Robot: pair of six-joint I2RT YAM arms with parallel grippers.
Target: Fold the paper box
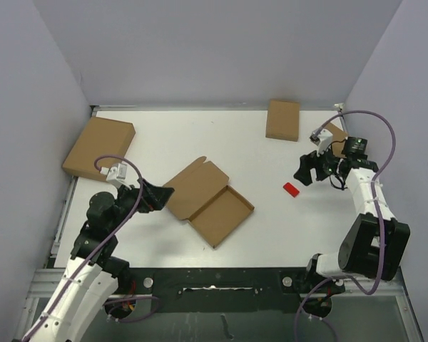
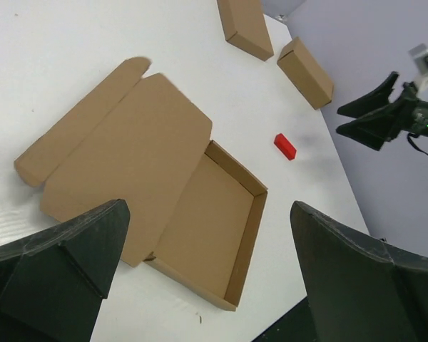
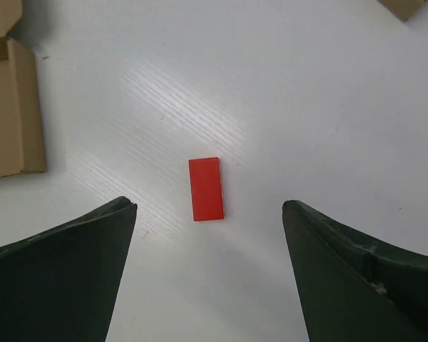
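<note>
Right end effector [image 3: 208, 206] above red block [image 3: 205, 189]

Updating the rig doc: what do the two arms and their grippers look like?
Both match. The left arm and right arm have white links with black joint housings. A purple cable loops along each. Each wrist carries a small white camera block. The left gripper and right gripper have matte black, wedge-shaped fingers.

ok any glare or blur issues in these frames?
Right wrist: streaky glare on the table above the red block; the block itself is sharp. Left wrist: the paper box is in focus and evenly lit, no glare on it. Top external: flat lighting, only faint shadows, no visible blur.
</note>
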